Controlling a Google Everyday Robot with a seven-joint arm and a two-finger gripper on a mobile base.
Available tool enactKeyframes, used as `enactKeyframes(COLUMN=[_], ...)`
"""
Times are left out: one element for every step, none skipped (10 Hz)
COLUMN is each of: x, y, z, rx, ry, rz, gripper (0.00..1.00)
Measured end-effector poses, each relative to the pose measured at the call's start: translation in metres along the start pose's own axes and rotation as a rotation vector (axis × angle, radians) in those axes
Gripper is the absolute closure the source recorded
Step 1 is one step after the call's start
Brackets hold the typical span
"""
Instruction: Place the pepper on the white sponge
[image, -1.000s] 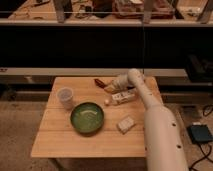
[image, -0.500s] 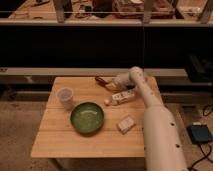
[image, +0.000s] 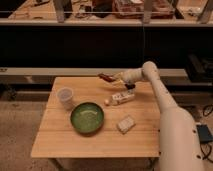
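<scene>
Camera view: a small wooden table (image: 55, 142) stands on a speckled floor, seen from above and in front. Behind it runs a long, dark shelf unit, its upper level cluttered with things too blurred to name.

A white robot arm (image: 170, 117) rises from the near right corner of the picture and reaches left across the table's right side. It bends at a rounded joint near the far right edge. The gripper (image: 116, 78) points left at the far edge of the table, right of centre. Its fingers appear to be closed narrowly on one end of the pepper (image: 105, 77), though the contact is hard to make out. The pepper is a slim, dark red shape sticking out to the left of the gripper, seemingly raised above the tabletop.

Just near of the gripper lies a long white bottle (image: 123, 97) with a small round cap at its left end. A green bowl (image: 87, 118) sits near the table's centre. A clear cup (image: 65, 96) stands upright to the far left of the bowl.

The sponge (image: 126, 124), a pale block, lies flat just right of the bowl, near of the bottle and well apart from the pepper.
</scene>
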Motion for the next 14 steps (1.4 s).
enactKeyframes(x=[0.005,0.016,0.023,0.029,0.034,0.036,0.036,0.035,0.031,0.027,0.026,0.029,0.036,0.042], y=[0.009,0.022,0.032,0.046,0.062,0.075,0.09,0.103,0.115,0.129,0.139,0.149,0.158,0.163], z=[-0.023,-0.059,-0.081,-0.107,-0.131,-0.149,-0.161,-0.168,-0.169,-0.166,-0.162,-0.158,-0.153,-0.151], rx=[-0.011,-0.024,-0.035,-0.058,-0.085,-0.108,-0.136,-0.163,-0.19,-0.227,-0.256,-0.292,-0.328,-0.352], ry=[0.002,0.011,0.018,0.024,0.026,0.024,0.017,0.002,-0.021,-0.049,-0.063,-0.069,-0.066,-0.057], rz=[-0.041,-0.093,-0.122,-0.159,-0.202,-0.245,-0.294,-0.342,-0.397,-0.454,-0.484,-0.52,-0.558,-0.58], gripper=[0.85,0.85,0.85,0.85,0.85,0.85,0.85,0.85,0.85,0.85,0.85,0.85,0.85,0.85])
